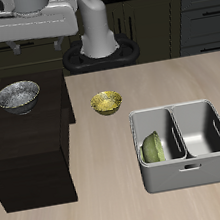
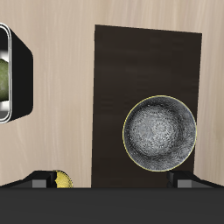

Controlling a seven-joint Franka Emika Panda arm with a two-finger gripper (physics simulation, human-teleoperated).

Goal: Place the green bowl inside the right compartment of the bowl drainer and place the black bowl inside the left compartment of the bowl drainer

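The black bowl (image 1: pixel 17 95) (image 2: pixel 159 131), silvery-grey and speckled, sits on top of a dark block (image 1: pixel 27 146) at one back corner. My gripper (image 1: pixel 31 39) (image 2: pixel 112 184) hangs high above it, open, with nothing between its widely spread fingers (image 2: pixel 184 181). The green bowl (image 1: pixel 153 147) (image 2: pixel 3 74) leans on its side inside the left compartment of the bowl drainer (image 1: pixel 189 175) (image 2: pixel 19 83). The drainer's other compartment holds nothing.
A yellow-gold bowl (image 1: pixel 106 103) (image 2: pixel 59 179) rests on the table between the dark block (image 2: pixel 131 79) and the drainer. Dark cabinets run along the back behind the robot's base.
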